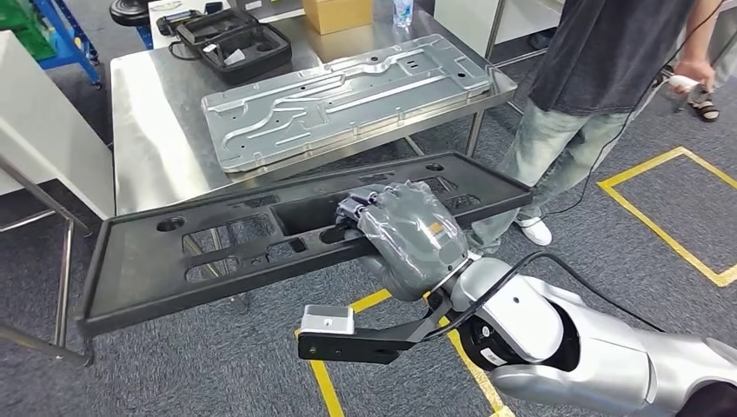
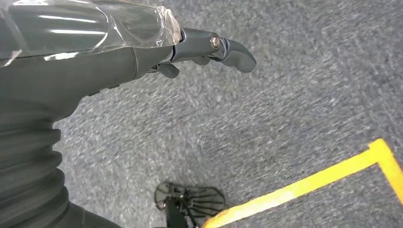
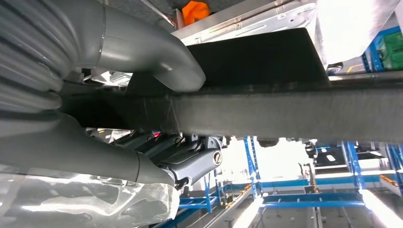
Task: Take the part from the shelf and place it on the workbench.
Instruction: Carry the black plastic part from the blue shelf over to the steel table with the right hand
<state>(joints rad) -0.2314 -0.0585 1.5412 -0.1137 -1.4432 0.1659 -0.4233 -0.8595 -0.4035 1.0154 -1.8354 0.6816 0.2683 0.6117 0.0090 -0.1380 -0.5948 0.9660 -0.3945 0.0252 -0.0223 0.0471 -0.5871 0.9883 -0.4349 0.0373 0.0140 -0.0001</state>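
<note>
1. The floor is grey carpet with yellow tape lines, and a steel workbench stands at about 11 o'clock in the head view.
2. The part, a long black plastic panel with many cut-outs, is in the air in front of the workbench, not on it. Its long axis runs from 8 o'clock to 2 o'clock, with the 2 o'clock end a little higher.
3. The right hand grasps the part near its middle; in the right wrist view the thumb lies on one face and the fingers on the other.
4. The left hand hangs over the carpet, holds nothing, and its fingers are only slightly bent.
5. On the workbench lies a silver metal panel, just behind the part. A black case and a cardboard box are at 12 o'clock.
6. A person stands at 1 o'clock, near the part's raised end.
</note>
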